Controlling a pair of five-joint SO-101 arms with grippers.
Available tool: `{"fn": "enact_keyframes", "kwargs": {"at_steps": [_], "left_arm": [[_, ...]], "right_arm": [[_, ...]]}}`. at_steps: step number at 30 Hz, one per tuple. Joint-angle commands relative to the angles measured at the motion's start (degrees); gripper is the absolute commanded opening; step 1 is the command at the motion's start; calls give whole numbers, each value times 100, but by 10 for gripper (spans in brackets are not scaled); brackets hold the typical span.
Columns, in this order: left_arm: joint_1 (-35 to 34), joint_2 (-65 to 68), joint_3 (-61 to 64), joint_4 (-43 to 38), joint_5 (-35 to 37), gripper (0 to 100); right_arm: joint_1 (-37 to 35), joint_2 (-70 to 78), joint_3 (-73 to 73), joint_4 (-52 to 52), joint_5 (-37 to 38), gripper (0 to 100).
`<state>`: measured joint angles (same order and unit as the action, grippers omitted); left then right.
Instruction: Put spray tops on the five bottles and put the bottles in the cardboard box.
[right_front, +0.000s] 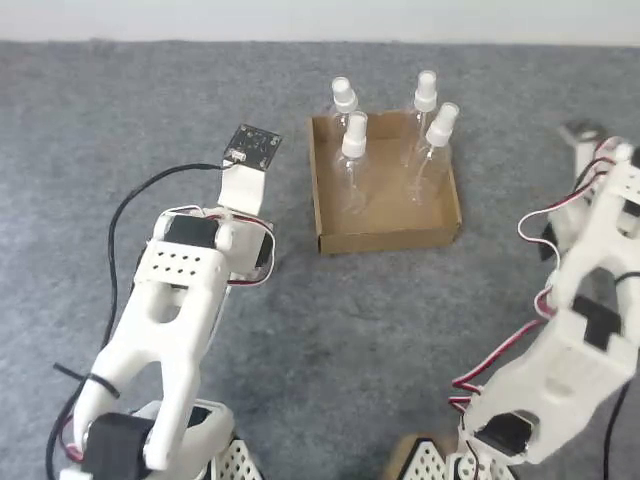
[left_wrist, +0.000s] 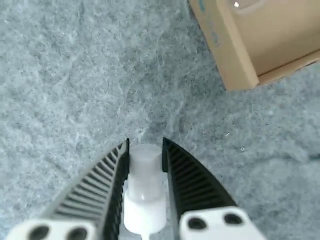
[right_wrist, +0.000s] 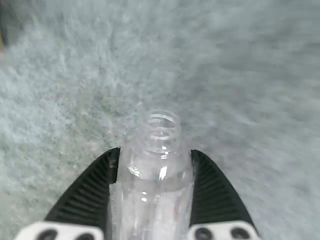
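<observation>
A cardboard box (right_front: 385, 240) stands at the middle back of the grey carpet. Several clear bottles (right_front: 352, 150) with white spray tops stand upright inside it. My left gripper (left_wrist: 145, 145) is shut on a white spray top (left_wrist: 145, 180), just above the carpet and near a box corner (left_wrist: 235, 55). My right gripper (right_wrist: 155, 152) is shut on a clear bottle (right_wrist: 155, 170) whose threaded neck is open and bare. The left arm (right_front: 190, 270) sits left of the box, and the right arm (right_front: 590, 300) is at the far right.
Grey carpet (right_front: 400, 340) covers the table between the two arms and in front of the box. Red, white and black cables (right_front: 535, 235) hang along the right arm. A black cable (right_front: 125, 215) loops beside the left arm.
</observation>
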<state>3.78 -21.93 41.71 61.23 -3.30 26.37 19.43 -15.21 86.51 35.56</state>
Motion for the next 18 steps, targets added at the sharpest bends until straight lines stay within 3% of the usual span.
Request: {"fn": "enact_keyframes", "kwargs": {"at_steps": [1,7,13,18], "left_arm": [[-9,-651,-444,-26,255,12],[-18,-2075,-989,237,273,12],[-18,-3385,-1930,369,299,11],[-9,-3903,-2782,343,1143,11]], "right_arm": [[-259,-1534,-62,48,-501,5],[-1657,-3987,1776,-629,-1160,5],[-3793,-6695,3930,-1560,-1732,5],[-5516,-7644,5108,-2457,-2048,5]]}}
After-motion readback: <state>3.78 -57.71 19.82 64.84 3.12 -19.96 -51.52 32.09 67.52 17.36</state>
